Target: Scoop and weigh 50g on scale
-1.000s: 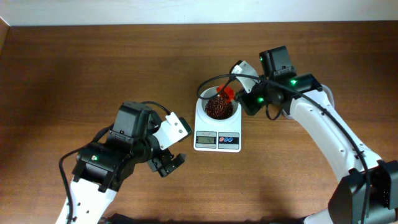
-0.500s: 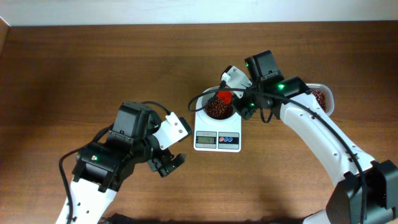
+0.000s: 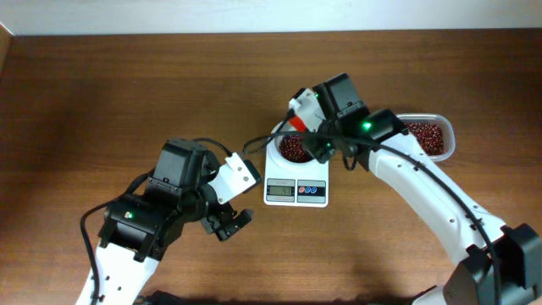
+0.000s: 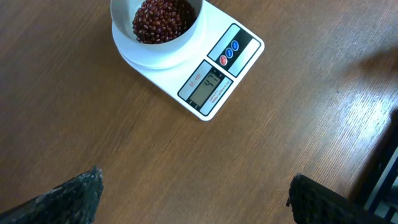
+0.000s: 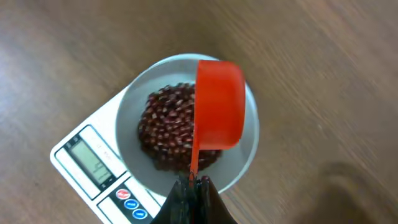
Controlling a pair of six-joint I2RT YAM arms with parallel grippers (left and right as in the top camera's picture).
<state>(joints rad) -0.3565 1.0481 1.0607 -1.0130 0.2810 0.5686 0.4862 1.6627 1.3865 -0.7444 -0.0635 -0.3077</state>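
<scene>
Pinches the orange-red scoop (image 5: 219, 102) by its handle between tightly closed right fingers (image 5: 186, 200), over beans (image 5: 165, 127) heaped in the white bowl (image 5: 127, 112) of the scale (image 4: 214, 81). Holds left fingers (image 4: 68, 196) spread above the worktop (image 3: 102, 93), near the scale.

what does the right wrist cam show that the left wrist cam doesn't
Only the right wrist view: the orange-red scoop over the bowl, its handle pinched in the shut right gripper.
Only the left wrist view: the open left gripper, its fingertips wide apart at the bottom corners, holding nothing.
Both: the white scale with its display and round buttons, the bowl of reddish-brown beans, and the wooden table.
</scene>
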